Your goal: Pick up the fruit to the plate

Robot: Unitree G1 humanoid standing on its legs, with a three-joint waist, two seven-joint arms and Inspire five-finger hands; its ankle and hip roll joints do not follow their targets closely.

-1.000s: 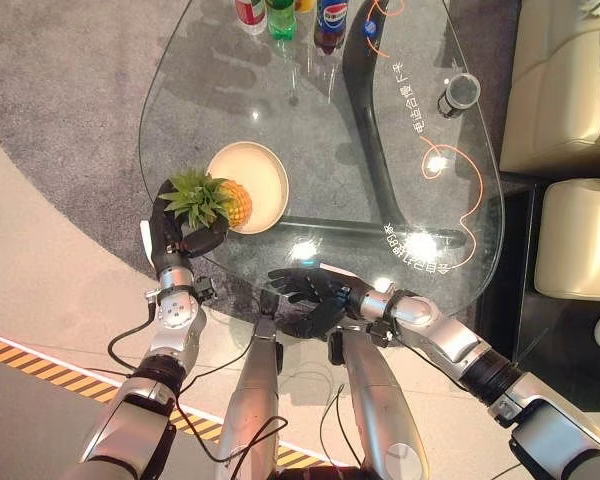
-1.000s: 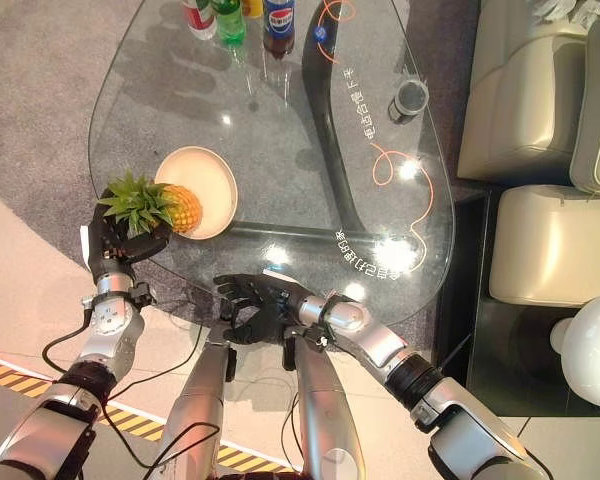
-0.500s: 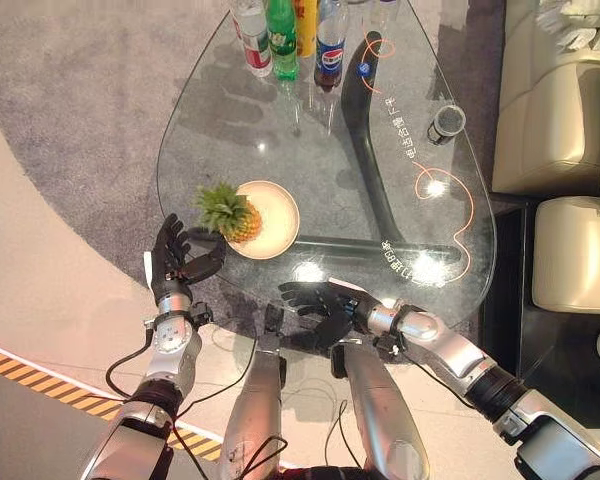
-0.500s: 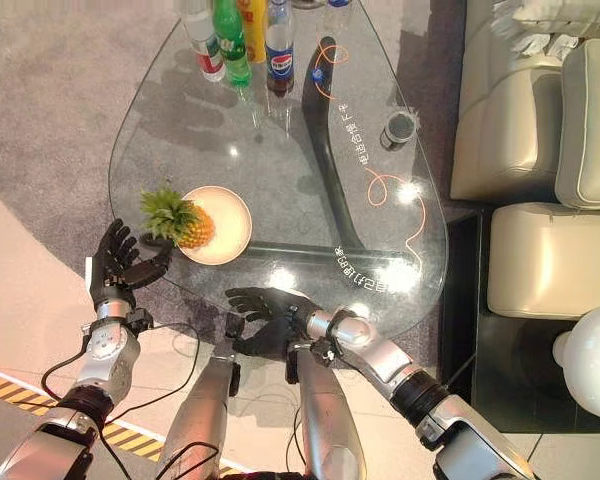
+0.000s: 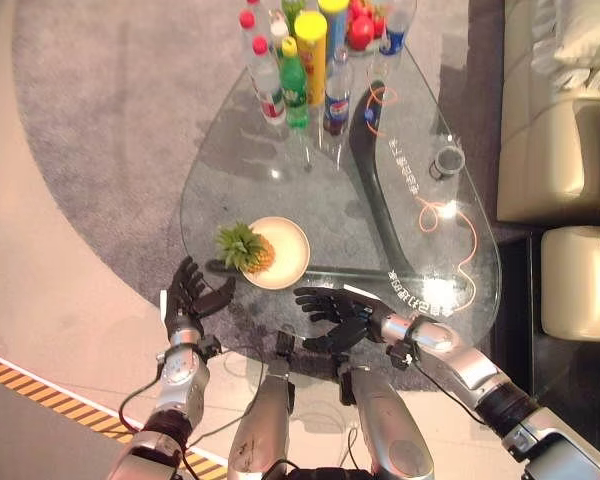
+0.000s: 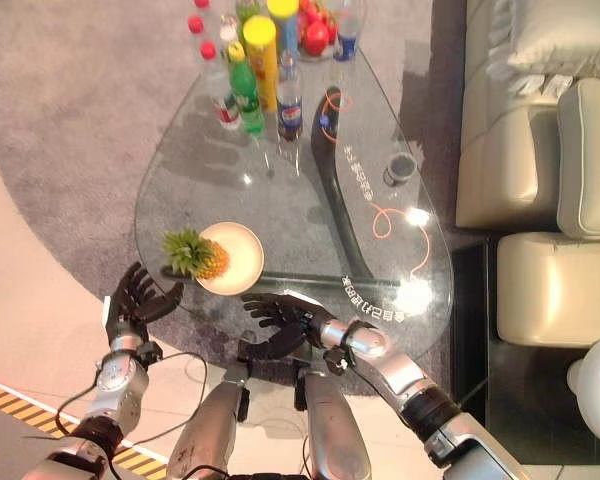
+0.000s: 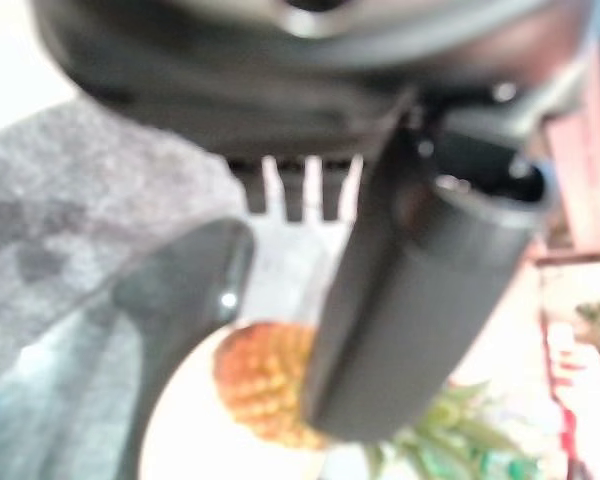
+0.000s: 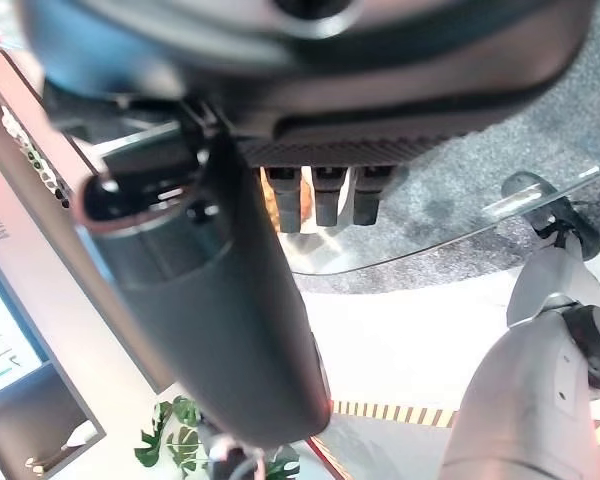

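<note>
Glass table (image 5: 280, 180) carries plate (image 5: 288, 262) (pineapple (image 5: 246, 249) aboard), bottles (image 5: 298, 70)

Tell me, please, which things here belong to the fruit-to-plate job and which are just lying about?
Job:
pineapple, lying on the plate
plate
left hand, open beside the table

Just lying about:
bottles
yellow can
red fruit
dark cup
sofa

Your left hand (image 5: 187, 298) sits low on the left, thumb toward the plate, fingers spread and relaxed, holding nothing — the forearm rises straight beneath it. Your right hand (image 5: 332, 308) reaches in from the lower right, arm bent at the elbow, fingers loosely extended toward the left hand — also empty, the two well apart.
</note>
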